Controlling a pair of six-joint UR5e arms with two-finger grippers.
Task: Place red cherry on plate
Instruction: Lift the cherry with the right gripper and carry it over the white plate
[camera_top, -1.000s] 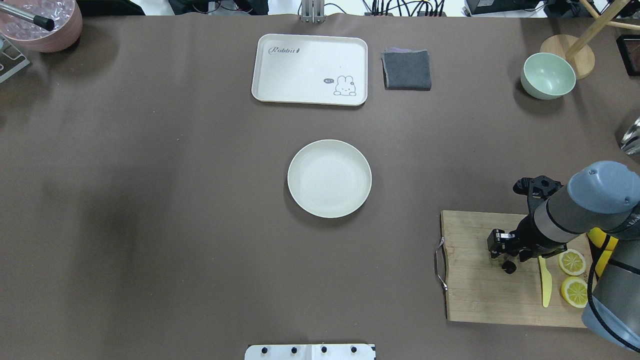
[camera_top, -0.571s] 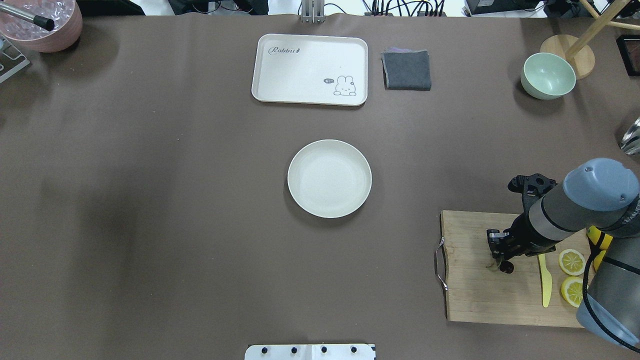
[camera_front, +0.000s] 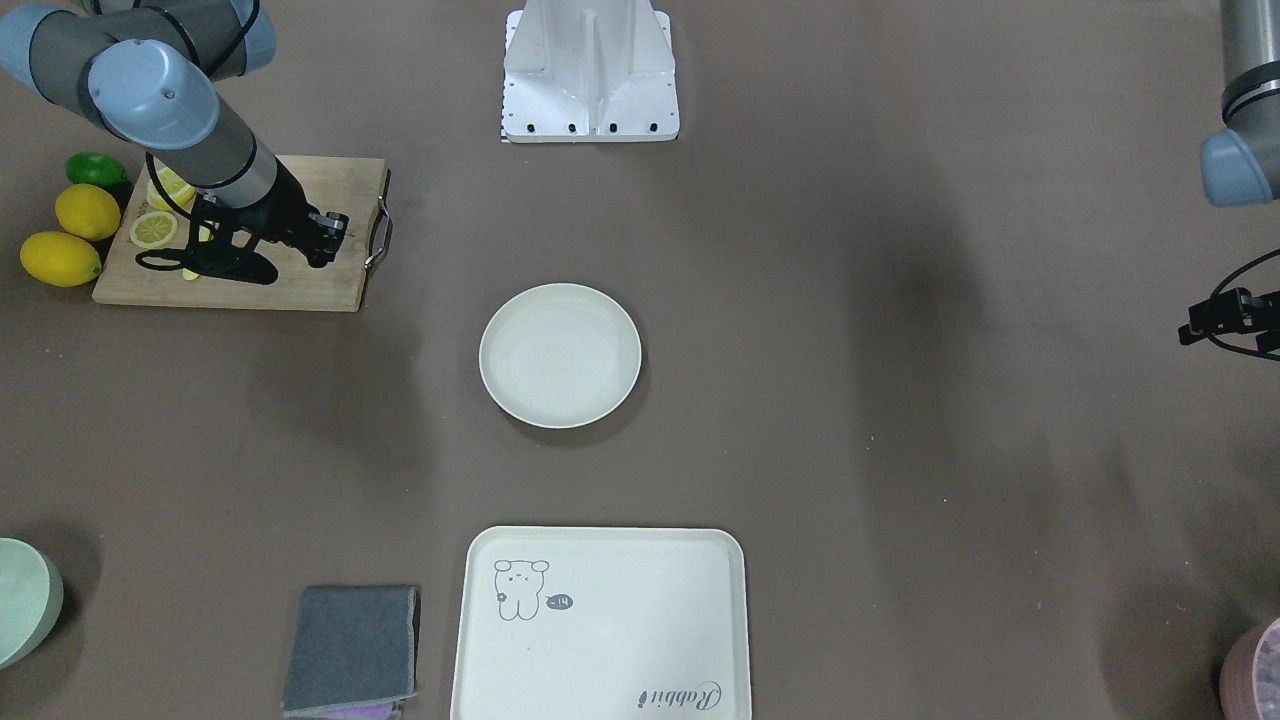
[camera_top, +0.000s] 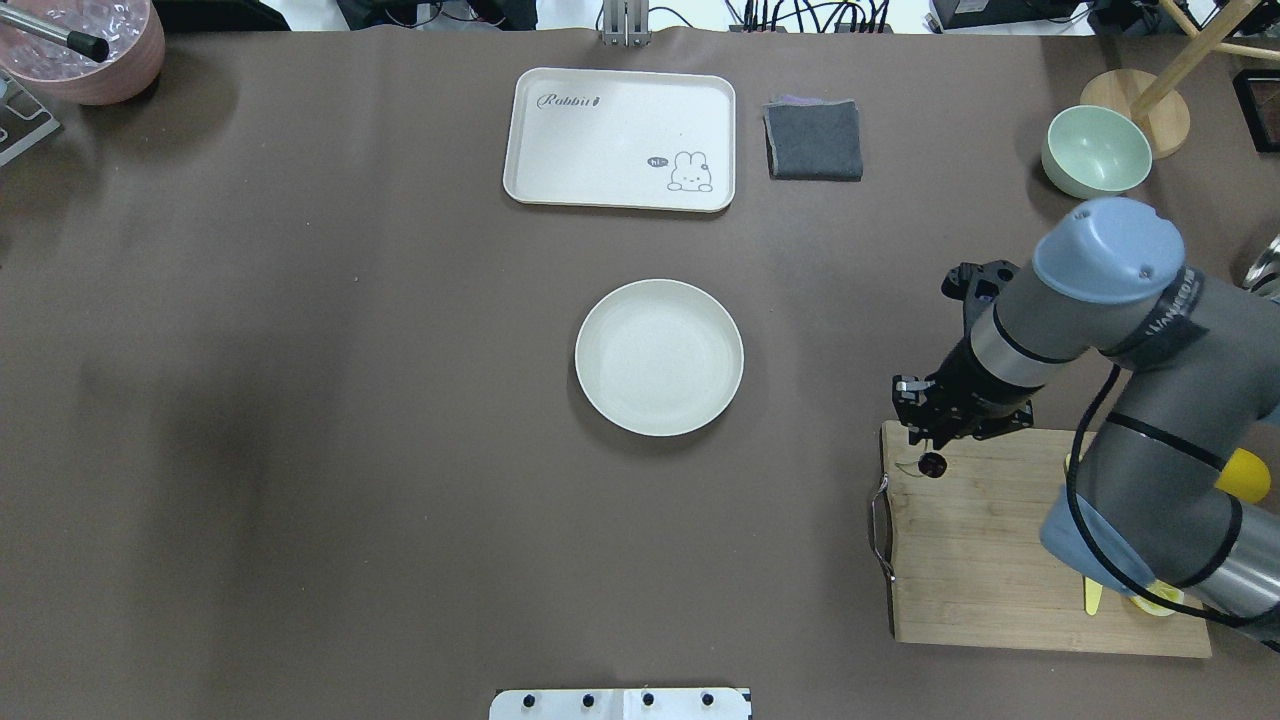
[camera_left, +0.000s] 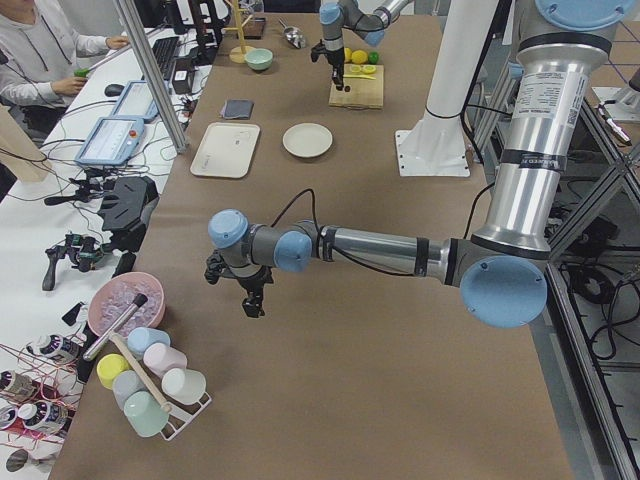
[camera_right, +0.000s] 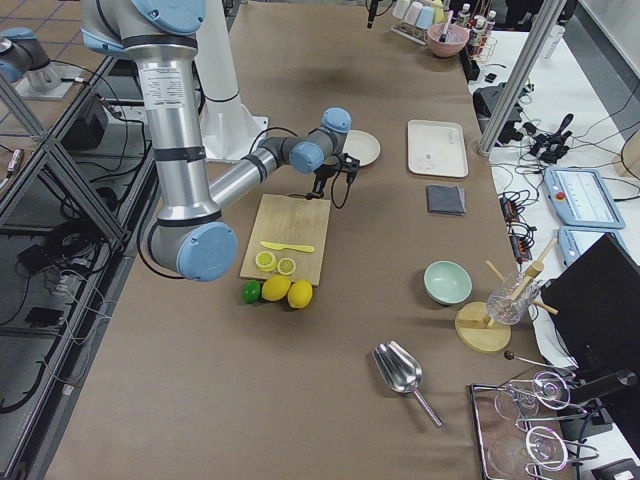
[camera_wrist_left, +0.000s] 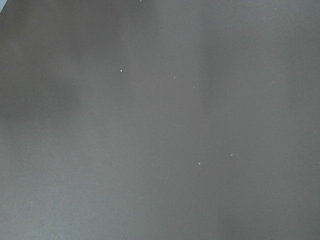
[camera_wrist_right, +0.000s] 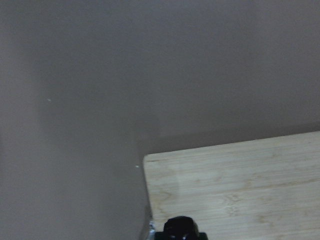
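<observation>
The plate (camera_top: 659, 357) (camera_front: 560, 355), round and cream-white, lies bare at the table's middle. My right gripper (camera_top: 927, 443) (camera_front: 322, 245) hangs over the far left corner of the wooden cutting board (camera_top: 1000, 570), to the right of the plate. It is shut on the red cherry (camera_top: 932, 464), a tiny dark glossy fruit dangling just under the fingers. The right wrist view catches that cherry (camera_wrist_right: 180, 228) at its bottom edge above the board's corner (camera_wrist_right: 235, 180). My left gripper (camera_front: 1215, 322) sits far off at the table's left end; it is wide open.
Lemon slices (camera_front: 155, 230), whole lemons (camera_front: 88, 210) and a lime (camera_front: 97, 168) lie at the board's right end. A rabbit tray (camera_top: 620, 138) and grey cloth (camera_top: 813, 140) lie beyond the plate. A green bowl (camera_top: 1096, 150) stands far right, a pink bowl (camera_top: 90, 50) far left.
My right arm has swung from the board's middle to its far left corner, toward the plate, carrying the cherry along. The plate has not moved.
</observation>
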